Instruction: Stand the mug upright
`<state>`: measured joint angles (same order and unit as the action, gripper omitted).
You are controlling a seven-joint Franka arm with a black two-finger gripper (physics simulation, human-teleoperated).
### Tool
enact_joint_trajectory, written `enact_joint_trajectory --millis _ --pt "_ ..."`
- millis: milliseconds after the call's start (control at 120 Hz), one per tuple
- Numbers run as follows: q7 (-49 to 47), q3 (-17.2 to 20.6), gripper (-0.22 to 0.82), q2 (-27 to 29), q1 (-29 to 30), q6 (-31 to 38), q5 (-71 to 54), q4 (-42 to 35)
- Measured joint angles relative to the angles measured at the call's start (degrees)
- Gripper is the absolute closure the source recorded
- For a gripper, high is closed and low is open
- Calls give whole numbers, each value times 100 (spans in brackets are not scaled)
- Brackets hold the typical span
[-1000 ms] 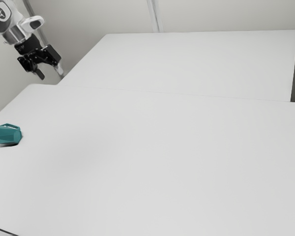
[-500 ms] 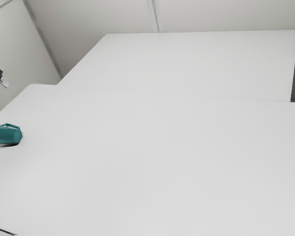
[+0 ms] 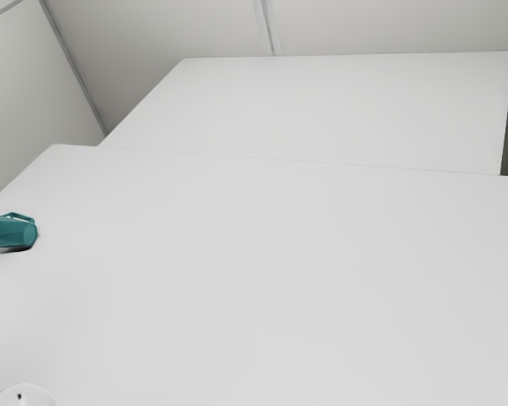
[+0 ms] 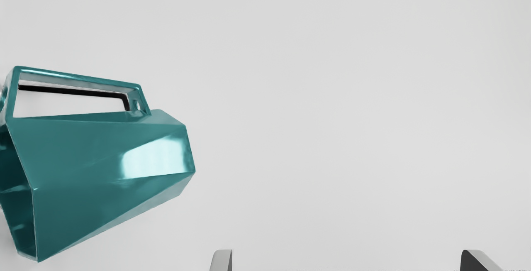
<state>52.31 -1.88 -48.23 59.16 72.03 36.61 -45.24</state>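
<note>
The teal faceted mug (image 3: 11, 232) lies on its side near the table's edge at the exterior view's left. In the wrist view the mug (image 4: 108, 159) shows its closed handle loop along one side, its dark open mouth at one end and its narrower base at the other. My gripper (image 4: 346, 260) is open, its two fingertips wide apart with bare table between them. The mug is off to one side of the fingers, nearer one fingertip, and neither touches it.
The white table (image 3: 279, 279) stretches toward the exterior view's right. Behind it stands another white surface (image 3: 322, 110), with pale walls beyond. A white rounded part (image 3: 24, 396) and a dark cable show at the exterior view's lower left corner.
My arm has swung out of the exterior view past its left edge. A white rounded part has come in at that view's lower left corner. The mug has not moved.
</note>
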Motion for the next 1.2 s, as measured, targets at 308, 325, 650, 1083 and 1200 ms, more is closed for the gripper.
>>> enact_joint_trajectory --millis 308,325,650,1083,1200 --pt "378 26 0 -946 364 -265 695 845" --pt "393 24 0 -980 365 -269 717 885" --pt "661 11 0 -1591 472 -58 1279 1540" --pt "1003 4 0 -1799 645 325 1426 1334" --pt "1083 44 0 -1905 578 436 1437 1319"
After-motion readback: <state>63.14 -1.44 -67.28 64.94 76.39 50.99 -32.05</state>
